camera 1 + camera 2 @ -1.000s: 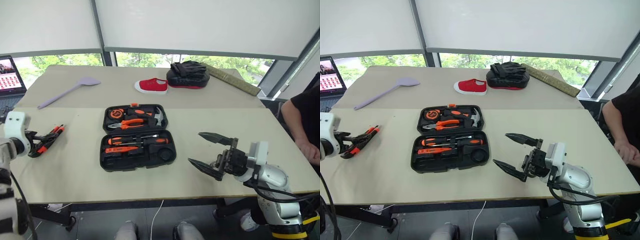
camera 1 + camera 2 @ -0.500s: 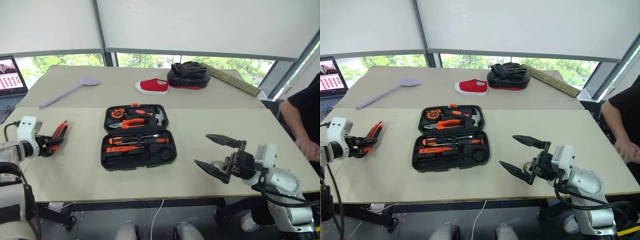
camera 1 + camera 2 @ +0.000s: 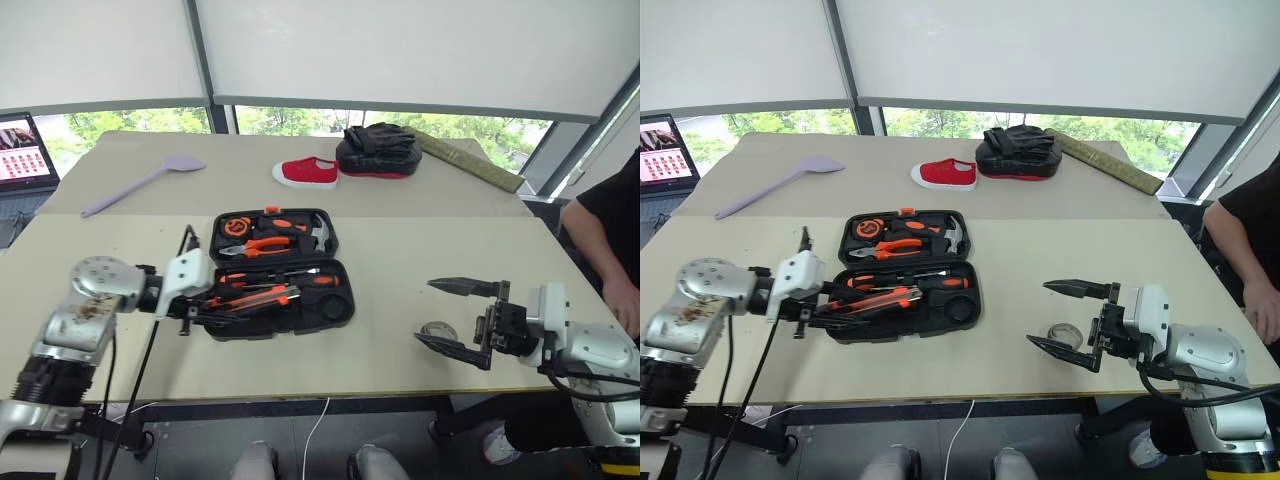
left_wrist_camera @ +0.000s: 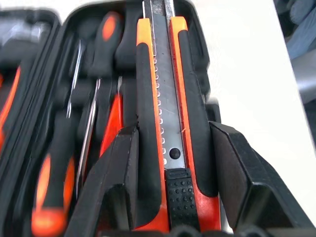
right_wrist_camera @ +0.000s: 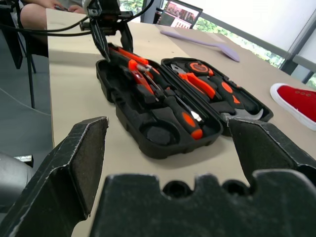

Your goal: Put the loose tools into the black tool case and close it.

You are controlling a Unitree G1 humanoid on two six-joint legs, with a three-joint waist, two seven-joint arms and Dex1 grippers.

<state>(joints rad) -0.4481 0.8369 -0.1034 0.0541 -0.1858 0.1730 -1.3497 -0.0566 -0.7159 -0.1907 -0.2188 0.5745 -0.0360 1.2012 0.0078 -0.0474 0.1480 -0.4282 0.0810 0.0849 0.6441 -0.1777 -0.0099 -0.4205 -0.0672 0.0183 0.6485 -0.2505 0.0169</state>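
Observation:
The black tool case (image 3: 300, 326) lies open in the middle of the table, with pliers, a hammer and screwdrivers in its slots. My left gripper (image 3: 222, 298) is shut on the orange-black utility knife (image 3: 262, 296) and holds it low over the near half of the case. In the left wrist view the knife (image 4: 163, 123) sits between both fingers (image 4: 118, 168), above the screwdrivers. My right gripper (image 3: 456, 317) hangs open near the table's front right edge, nothing in it. A small tape roll (image 3: 437, 329) lies on the table right beside its lower finger.
At the far side of the table lie a lilac spoon (image 3: 140, 183), a red shoe (image 3: 305, 171) and a black padded mitt (image 3: 378, 150). A laptop (image 3: 25, 150) stands at the far left. A person (image 3: 610, 235) sits at the right edge.
My left gripper shut on the utility knife at the table's left and swung right with it to over the case. The right gripper drifted slightly right, uncovering the tape roll.

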